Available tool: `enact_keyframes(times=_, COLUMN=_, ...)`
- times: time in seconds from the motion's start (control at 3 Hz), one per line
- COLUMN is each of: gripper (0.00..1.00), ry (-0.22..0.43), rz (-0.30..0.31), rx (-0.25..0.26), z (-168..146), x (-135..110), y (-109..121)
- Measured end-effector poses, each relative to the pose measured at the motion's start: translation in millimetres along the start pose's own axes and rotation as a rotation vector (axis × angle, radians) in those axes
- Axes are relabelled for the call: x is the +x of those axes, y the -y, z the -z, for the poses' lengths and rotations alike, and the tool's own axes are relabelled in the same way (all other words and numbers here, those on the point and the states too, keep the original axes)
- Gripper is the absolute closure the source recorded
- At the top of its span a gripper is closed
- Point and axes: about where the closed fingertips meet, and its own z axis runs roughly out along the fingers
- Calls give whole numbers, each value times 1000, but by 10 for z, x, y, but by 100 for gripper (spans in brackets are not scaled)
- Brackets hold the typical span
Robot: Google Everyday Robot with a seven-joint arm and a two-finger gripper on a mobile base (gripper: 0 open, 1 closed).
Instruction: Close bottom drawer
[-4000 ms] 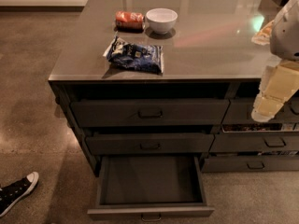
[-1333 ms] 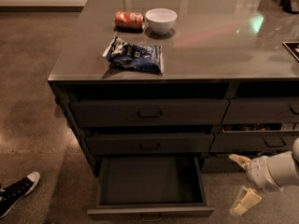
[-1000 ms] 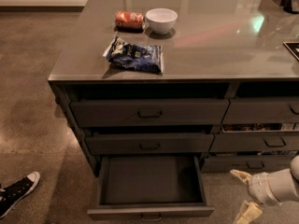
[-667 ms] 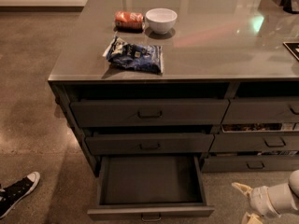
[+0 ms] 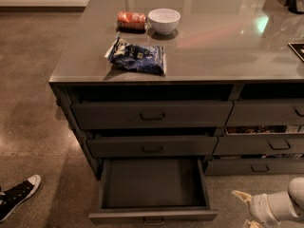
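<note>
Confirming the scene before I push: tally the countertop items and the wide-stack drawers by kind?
White bowl: 1
Blue snack bag: 1
Red item: 1
Wide drawers: 3, bottom drawer open
Total: 6
Gripper: low right of the bottom drawer.

Arm [image 5: 285, 204]: one, white, rounded casing, reaching in from the right edge, very low and roughly level.
Gripper [image 5: 245, 210]: at the arm's left end, in the bottom right corner of the view, pointing left.
Fingers [image 5: 241, 195]: two, pale, tapered, spread well apart.

tool [image 5: 245, 208]: frame's bottom right corner | cream pointed fingers [image 5: 240, 194], apart | glossy white rounded wrist casing [image 5: 280, 206]
</note>
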Motion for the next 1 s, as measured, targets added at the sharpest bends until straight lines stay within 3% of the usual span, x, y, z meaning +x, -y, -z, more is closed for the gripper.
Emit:
enact_keyframes(times=0.33, gripper=0, ry=10, rz=-14, rx=-13, z=-73, x=77, y=25)
enact_keyframes(times=0.67, gripper=18, ry=36, rz=-62, rx=-39, z=-301, x=366, y=110)
enact_keyframes(times=1.0, gripper=42, ry=75, rz=-132, rx=-94, z=-721, x=749, y=145)
